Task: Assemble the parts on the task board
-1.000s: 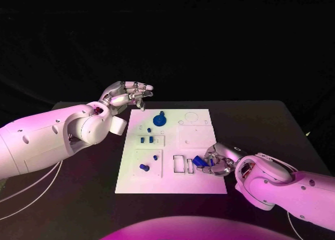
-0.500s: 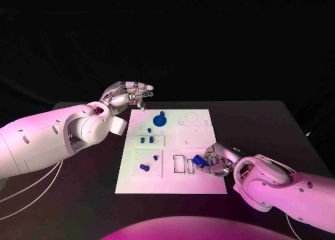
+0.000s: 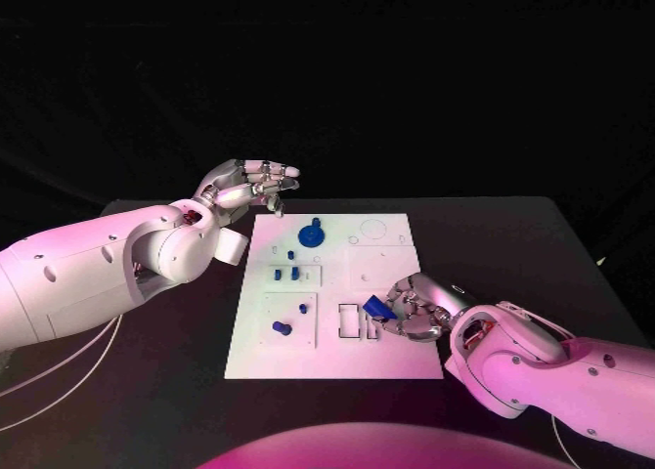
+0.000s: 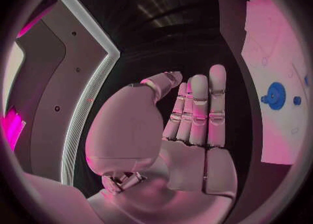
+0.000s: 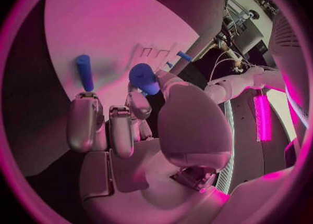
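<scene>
A small blue part [image 3: 375, 309] sits pinched in the fingers of the right hand [image 3: 413, 311], just right of centre in the head view, above the lower right area of the white task board [image 3: 398, 357] beside its rectangular slots. In the right wrist view the blue part [image 5: 144, 78] shows at the fingertips. The left hand [image 3: 250, 186], in the upper left, hovers off the board's far left corner, fingers loosely curled, holding nothing.
</scene>
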`<action>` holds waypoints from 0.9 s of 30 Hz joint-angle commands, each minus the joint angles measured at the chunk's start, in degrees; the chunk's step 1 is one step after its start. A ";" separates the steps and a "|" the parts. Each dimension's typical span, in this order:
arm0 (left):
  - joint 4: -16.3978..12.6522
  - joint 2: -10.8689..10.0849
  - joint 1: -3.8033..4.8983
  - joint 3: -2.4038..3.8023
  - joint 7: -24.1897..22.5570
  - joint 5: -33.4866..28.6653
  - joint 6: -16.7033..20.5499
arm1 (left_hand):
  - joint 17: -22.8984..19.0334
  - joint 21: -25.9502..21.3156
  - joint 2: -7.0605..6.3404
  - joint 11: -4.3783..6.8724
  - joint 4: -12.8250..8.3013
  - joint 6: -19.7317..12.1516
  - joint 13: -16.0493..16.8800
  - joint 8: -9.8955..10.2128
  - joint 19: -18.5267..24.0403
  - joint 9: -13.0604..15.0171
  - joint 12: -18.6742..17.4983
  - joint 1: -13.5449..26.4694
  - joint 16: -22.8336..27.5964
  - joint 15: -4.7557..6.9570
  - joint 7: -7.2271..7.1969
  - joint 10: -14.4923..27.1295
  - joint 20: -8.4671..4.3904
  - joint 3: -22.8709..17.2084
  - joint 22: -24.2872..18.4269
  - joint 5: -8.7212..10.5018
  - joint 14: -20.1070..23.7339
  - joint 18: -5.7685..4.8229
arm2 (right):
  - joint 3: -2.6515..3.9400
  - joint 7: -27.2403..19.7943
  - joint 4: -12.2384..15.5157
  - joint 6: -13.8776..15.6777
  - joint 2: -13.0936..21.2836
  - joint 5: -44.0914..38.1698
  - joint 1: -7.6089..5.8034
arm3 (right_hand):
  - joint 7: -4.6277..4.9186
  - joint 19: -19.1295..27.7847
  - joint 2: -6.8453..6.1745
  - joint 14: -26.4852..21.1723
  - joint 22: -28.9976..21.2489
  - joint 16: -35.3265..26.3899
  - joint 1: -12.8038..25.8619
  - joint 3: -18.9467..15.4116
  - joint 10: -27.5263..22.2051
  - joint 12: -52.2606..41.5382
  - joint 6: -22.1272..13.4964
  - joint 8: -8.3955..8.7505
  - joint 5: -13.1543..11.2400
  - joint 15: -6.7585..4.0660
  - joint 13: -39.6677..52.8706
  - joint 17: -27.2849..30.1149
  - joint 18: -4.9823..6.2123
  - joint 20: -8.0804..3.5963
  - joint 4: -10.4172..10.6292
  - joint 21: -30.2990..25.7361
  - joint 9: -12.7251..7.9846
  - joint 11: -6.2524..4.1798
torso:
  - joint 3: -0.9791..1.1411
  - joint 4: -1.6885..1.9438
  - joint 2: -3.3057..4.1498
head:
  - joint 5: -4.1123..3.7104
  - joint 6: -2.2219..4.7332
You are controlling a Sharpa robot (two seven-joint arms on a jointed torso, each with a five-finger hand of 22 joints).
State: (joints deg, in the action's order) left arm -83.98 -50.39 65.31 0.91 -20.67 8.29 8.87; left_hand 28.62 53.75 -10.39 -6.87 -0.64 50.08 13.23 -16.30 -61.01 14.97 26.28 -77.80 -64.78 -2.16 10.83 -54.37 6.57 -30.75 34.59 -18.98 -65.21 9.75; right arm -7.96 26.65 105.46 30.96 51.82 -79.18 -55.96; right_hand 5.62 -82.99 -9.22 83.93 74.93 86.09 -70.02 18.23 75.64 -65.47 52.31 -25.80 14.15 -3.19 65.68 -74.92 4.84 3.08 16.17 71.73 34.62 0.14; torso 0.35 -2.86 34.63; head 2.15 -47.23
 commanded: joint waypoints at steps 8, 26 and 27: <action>-0.39 0.39 0.00 0.03 -0.45 -0.33 -1.05 | -0.08 -0.29 0.20 0.08 -0.05 -0.39 -0.09 -0.34 0.04 -0.03 0.23 0.33 -0.30 0.12 0.00 0.55 0.55 0.28 -0.09 -0.29 0.48 0.85 | -0.03 -1.23 -1.43 -2.98 -3.96 4.49 0.01 | -0.93 -0.04 2.74 3.66 7.18 0.09 3.62 -0.42 0.44 -0.14 1.57 -0.30 0.20 -0.20 0.39 -1.30 -1.01 -0.26 0.57 -0.34 1.38 0.22 | -0.09 0.10 0.11 | 0.06 -0.32; -0.35 0.54 -0.02 0.03 -0.38 -0.33 -1.16 | -0.08 -0.29 0.20 0.08 -0.05 -0.39 -0.09 -0.34 0.04 -0.03 0.23 0.33 -0.30 0.12 0.00 0.55 0.55 0.28 -0.09 -0.29 0.48 0.85 | -0.08 -0.11 -4.85 -7.61 -7.27 4.83 0.12 | -1.39 -0.07 3.77 3.68 7.47 0.15 14.95 -7.26 1.39 -0.93 2.16 -0.71 0.06 -0.48 2.33 -1.38 -0.96 -0.47 0.71 -0.72 3.22 -0.12 | -0.06 -0.01 0.08 | 0.26 -0.68; -0.35 0.53 -0.02 0.03 -0.37 -0.33 -1.16 | -0.08 -0.29 0.20 0.08 -0.05 -0.39 -0.09 -0.34 0.04 -0.03 0.23 0.33 -0.30 0.12 0.00 0.55 0.55 0.28 -0.09 -0.29 0.48 0.85 | -0.07 -0.08 -4.95 -7.76 -7.29 4.80 0.11 | -1.40 -0.08 3.79 3.68 7.47 0.15 15.02 -7.32 1.42 -0.98 2.17 -0.72 0.04 -0.48 2.39 -1.37 -0.96 -0.48 0.70 -0.72 3.24 -0.12 | -0.05 -0.03 0.09 | 0.31 -0.73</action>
State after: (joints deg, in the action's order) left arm -84.22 -49.96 65.28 0.91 -20.64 8.27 8.64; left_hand 28.63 53.75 -10.39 -6.65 -0.64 50.08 13.23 -16.29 -61.01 14.96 26.28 -77.80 -64.78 -1.96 10.83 -54.16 6.57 -30.75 34.59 -18.98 -65.01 9.75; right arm -8.03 26.30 100.57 25.67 44.62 -74.32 -55.87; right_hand 4.21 -82.99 -5.50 83.93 74.91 86.09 -55.40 11.16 76.67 -66.21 54.76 -26.41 14.41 -3.18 68.02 -74.91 4.84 3.08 16.92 71.32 37.92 0.21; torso 0.27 -2.86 34.71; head 2.38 -47.86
